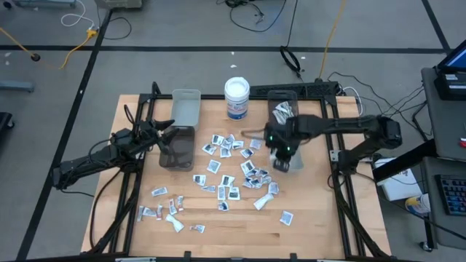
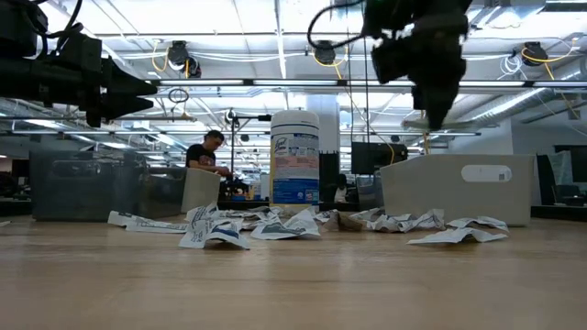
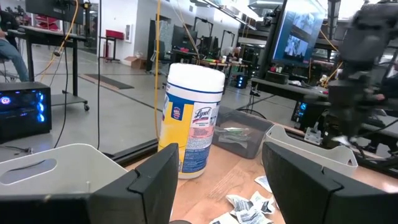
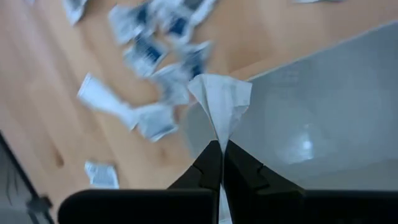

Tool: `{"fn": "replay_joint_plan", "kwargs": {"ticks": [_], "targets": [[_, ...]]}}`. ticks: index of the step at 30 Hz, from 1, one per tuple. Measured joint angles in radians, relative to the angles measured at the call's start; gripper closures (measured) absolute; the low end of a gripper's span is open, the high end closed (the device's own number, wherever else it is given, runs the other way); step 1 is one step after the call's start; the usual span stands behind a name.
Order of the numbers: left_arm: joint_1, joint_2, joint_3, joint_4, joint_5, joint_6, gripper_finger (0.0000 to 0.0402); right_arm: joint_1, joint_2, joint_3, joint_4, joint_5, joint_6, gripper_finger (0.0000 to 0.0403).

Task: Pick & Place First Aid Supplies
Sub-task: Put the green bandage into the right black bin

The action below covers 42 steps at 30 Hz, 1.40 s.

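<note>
A white packet (image 4: 221, 102) is pinched between the shut fingers of the right gripper (image 4: 221, 152), which hangs above the near corner of the grey bin (image 1: 285, 161) at about three o'clock from the table's middle; the packet's creased top sticks up past the fingertips, over the bin's rim. The rest of the first aid supplies (image 1: 231, 173) lie scattered on the wooden table (image 1: 328, 218) from the centre down toward seven o'clock, mostly small white squares with dark print and a few pale strips. By my reading the step in hand is the carry-and-drop: the packet is lifted and bound for the dark bin behind the grey one, so the next move calls for carrying it back over that opening and parting the fingers. The left gripper (image 1: 169, 133) waits at nine o'clock with its fingers apart, beside a dark bin (image 1: 177, 149). At twelve o'clock stands a white tub of wipes (image 3: 191, 118) whose blue and yellow label reads "Lysol"; the smaller print on it is unreadable.
</note>
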Motion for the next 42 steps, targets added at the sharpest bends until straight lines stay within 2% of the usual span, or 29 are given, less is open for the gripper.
{"fn": "replay_joint_plan", "kwargs": {"ticks": [6, 13, 19, 24, 30, 39, 42], "targets": [[0.0, 0.0, 0.0, 0.0, 0.0, 0.0, 0.0165, -0.168, 0.0, 0.001, 0.004, 0.051, 0.022, 0.0402], [0.0, 0.0, 0.0, 0.0, 0.0, 0.0, 0.0165, -0.353, 0.0, 0.001, 0.003, 0.057, 0.015, 0.0402], [0.0, 0.0, 0.0, 0.0, 0.0, 0.0, 0.0165, -0.474, 0.0, 0.001, 0.003, 0.156, 0.007, 0.0402], [0.0, 0.0, 0.0, 0.0, 0.0, 0.0, 0.0165, -0.538, 0.015, 0.002, 0.027, 0.233, 0.006, 0.0403], [0.0, 0.0, 0.0, 0.0, 0.0, 0.0, 0.0165, -0.593, 0.062, 0.053, 0.03, 0.233, -0.012, 0.0403], [0.0, 0.0, 0.0, 0.0, 0.0, 0.0, 0.0165, -0.636, 0.187, 0.248, -0.002, 0.233, -0.035, 0.0403], [0.0, 0.0, 0.0, 0.0, 0.0, 0.0, 0.0165, -0.644, 0.224, 0.255, 0.0, 0.233, -0.036, 0.0403]]}}
